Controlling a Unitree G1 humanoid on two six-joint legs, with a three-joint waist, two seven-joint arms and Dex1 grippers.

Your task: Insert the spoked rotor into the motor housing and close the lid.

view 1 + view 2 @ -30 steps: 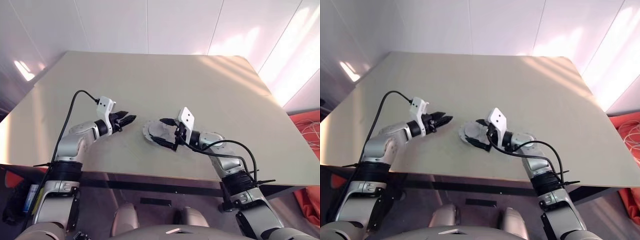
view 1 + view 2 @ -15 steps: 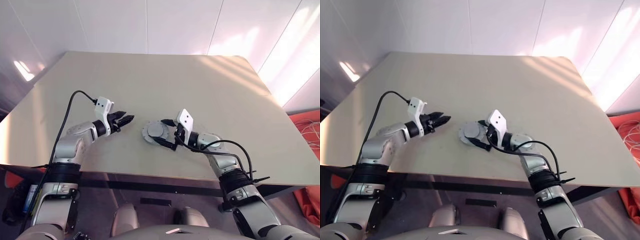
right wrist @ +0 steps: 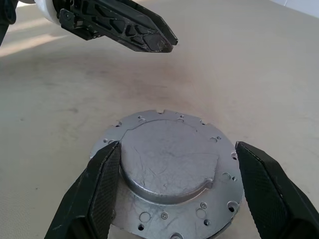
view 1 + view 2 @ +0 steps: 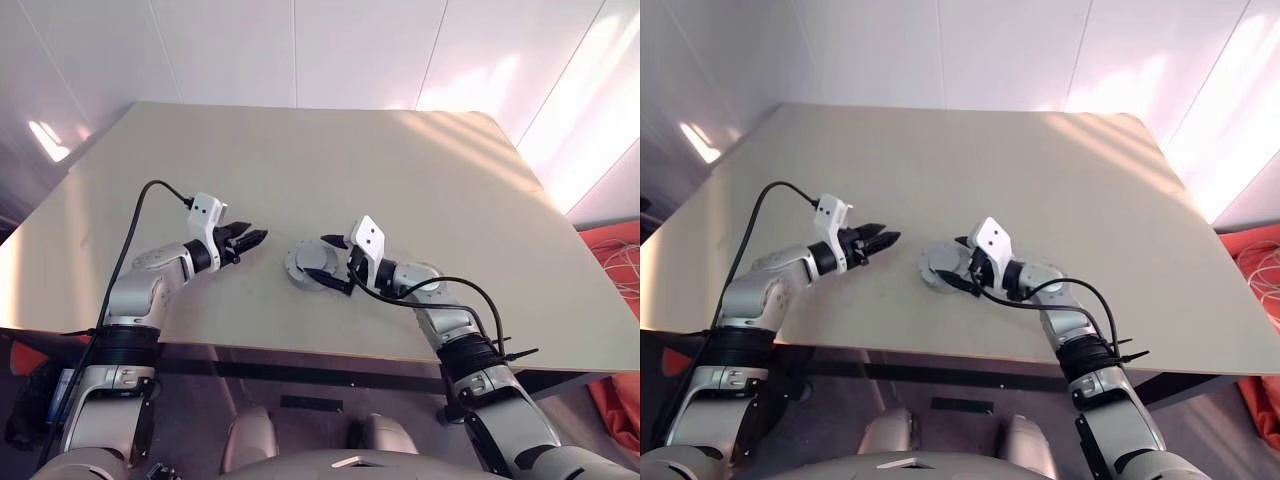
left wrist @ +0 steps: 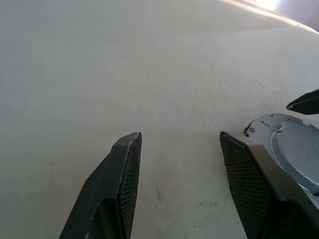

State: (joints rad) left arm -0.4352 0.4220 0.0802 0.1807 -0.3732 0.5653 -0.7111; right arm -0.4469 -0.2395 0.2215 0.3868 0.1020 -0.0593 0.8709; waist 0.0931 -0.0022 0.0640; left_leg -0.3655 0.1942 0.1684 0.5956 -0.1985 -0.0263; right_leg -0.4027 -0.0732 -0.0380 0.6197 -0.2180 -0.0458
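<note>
The motor housing (image 3: 169, 169) lies flat on the table near the front edge, a round grey metal case with a flanged rim dotted with small holes. A smooth raised grey disc covers its top; it looks like the lid (image 3: 167, 149) lying shut, and nothing of the inside shows. The spoked rotor is hidden. My right gripper (image 4: 316, 256) is open and straddles the housing (image 4: 297, 262), one finger (image 3: 99, 194) on each side close to the rim. My left gripper (image 4: 258, 238) hovers open and empty just left of the housing, pointing past it.
The beige table (image 4: 330, 160) stretches bare behind and to both sides of the housing. Its front edge runs close below both arms. A black cable (image 4: 140, 215) loops over my left forearm. Orange fabric (image 4: 615, 250) lies on the floor at the far right.
My right gripper's fingers have drawn slightly closer together around the housing. The left gripper has stayed where it was.
</note>
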